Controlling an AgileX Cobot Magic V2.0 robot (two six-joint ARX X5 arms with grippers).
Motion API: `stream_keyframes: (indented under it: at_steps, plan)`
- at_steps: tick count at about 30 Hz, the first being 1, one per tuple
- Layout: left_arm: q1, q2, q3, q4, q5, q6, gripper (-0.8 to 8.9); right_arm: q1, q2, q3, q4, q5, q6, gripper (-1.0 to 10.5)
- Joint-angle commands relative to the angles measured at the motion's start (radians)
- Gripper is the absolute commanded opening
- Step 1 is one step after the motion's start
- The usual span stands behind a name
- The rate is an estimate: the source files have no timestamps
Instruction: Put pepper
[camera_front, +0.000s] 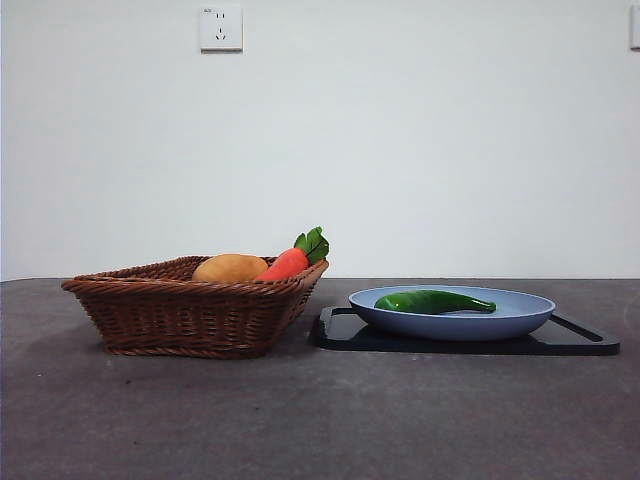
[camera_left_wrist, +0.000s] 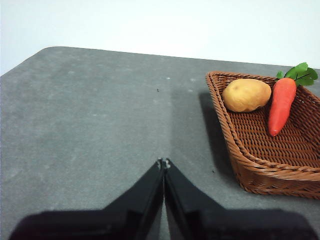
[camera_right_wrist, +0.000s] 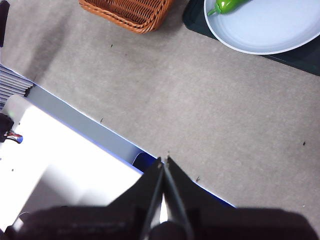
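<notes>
Pepper (camera_front: 434, 301), glossy, curved, tapered, on smooth blue plate (camera_front: 520, 318).

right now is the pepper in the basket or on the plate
On the plate. The pepper lies flat in the blue plate, apart from the basket, untouched by either gripper.

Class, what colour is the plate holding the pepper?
Light blue plate, under the green pepper; clearest in the front view.

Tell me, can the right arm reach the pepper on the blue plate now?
Probably yes: the pepper lies uncovered on the plate, nothing above it, bare table between it and the right gripper.
</notes>
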Motion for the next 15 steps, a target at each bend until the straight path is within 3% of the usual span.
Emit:
stream_keyframes:
  at_steps: [1, 5, 8, 12, 15]
  plan:
    - [0.002, -0.004, -0.011, 0.011, -0.004, -0.003, 0.08, 0.006, 0.006, 0.018, 0.007, 0.000, 0.003, 0.1]
    - [0.002, -0.004, -0.011, 0.011, -0.004, -0.003, 0.08, 0.006, 0.006, 0.018, 0.007, 0.001, 0.003, 0.1]
    - [0.002, -0.004, -0.011, 0.011, -0.004, -0.003, 0.08, -0.009, -0.001, 0.018, 0.043, 0.007, -0.074, 0.1]
    - [0.002, -0.004, -0.011, 0.011, -0.004, -0.003, 0.08, -0.106, -0.082, -0.020, 0.261, 0.000, -0.095, 0.1]
    - [0.002, -0.004, -0.011, 0.011, -0.004, -0.003, 0.08, -0.187, -0.185, -0.123, 0.471, -0.004, -0.035, 0.1]
